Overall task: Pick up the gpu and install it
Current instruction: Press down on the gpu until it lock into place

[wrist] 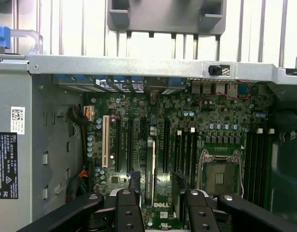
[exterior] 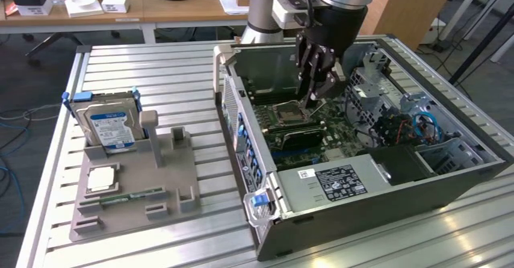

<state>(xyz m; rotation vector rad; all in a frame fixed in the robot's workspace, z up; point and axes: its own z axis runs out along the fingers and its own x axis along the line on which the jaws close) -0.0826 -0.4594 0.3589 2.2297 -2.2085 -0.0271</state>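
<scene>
Well, from the exterior view I read the pincer (exterior: 317, 93) as hanging inside the open computer case (exterior: 377, 211), over the motherboard (exterior: 281, 114), its fingers apart and nothing carried between them. Just below it, towards the case's near wall, a dark card stands on edge on the board; I take that for the gpu (exterior: 295, 137), though I cannot say how deep it sits. On the tabletop (exterior: 161, 69), the grey holder (exterior: 129, 202) has the hard drive (exterior: 108, 126) upright in it, well apart from the work.

From the wrist view, the gpu (wrist: 151, 169) shows edge-on as a pale thin strip among the slots, between the two fingertips (wrist: 134, 182), with board visible on either side, so I judge it unclamped. The pincer (wrist: 156, 186) is centred slightly off the strip.

My judgement is that this is the seating stage. To do it well I would keep the wrist square to the slot, avoid any sideways drag, and check that both ends sit level.
</scene>
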